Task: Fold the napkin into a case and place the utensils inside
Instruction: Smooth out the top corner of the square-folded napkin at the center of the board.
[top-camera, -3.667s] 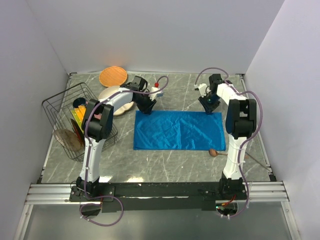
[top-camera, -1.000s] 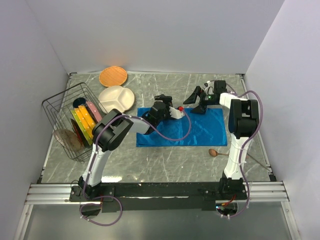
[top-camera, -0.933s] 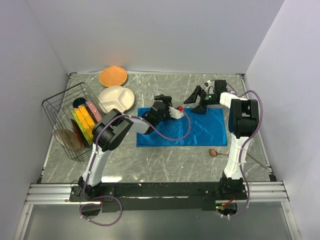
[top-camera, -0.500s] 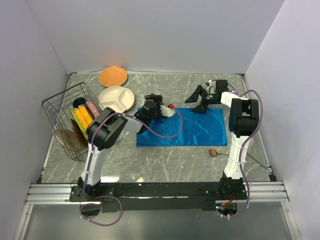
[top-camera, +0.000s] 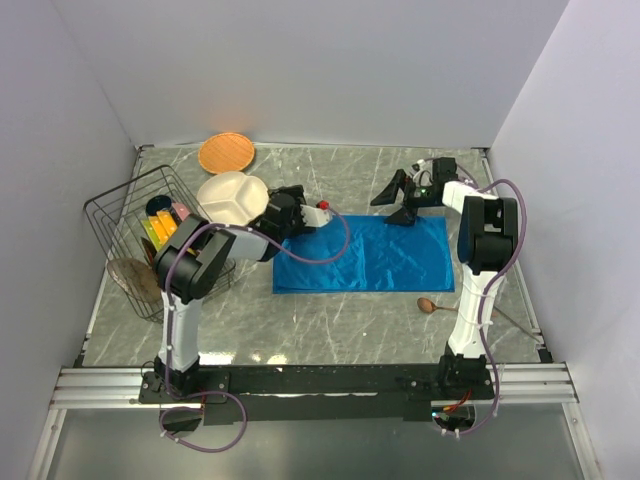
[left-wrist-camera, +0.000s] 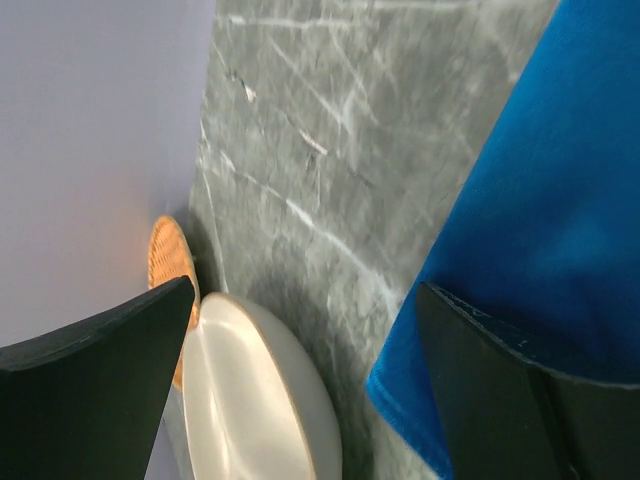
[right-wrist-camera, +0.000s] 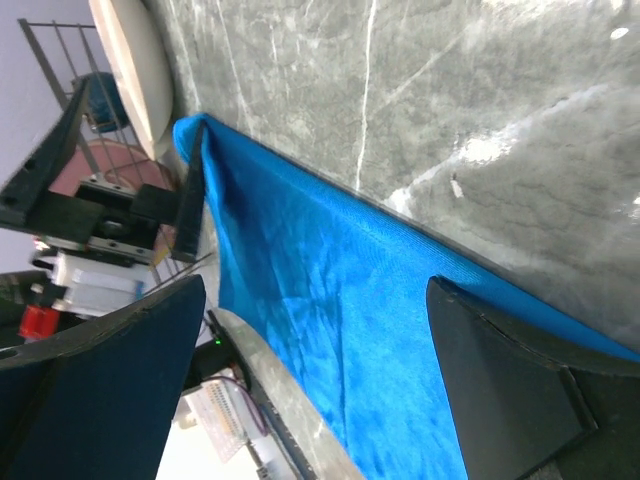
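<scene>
Left hand (left-wrist-camera: 305, 290), jaws apart, hangs at the far-left corner of the napkin (top-camera: 370, 255), a glossy blue cloth rectangle; right hand (right-wrist-camera: 315, 285), jaws also apart, over its far-right edge.

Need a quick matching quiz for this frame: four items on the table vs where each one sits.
1 napkin
2 spoon
3 orange plate
4 wire basket

A far edge, left side
B left edge
C middle of the table
D just off the napkin's near right corner

Pairs: 1-C, 2-D, 3-A, 4-B
</scene>
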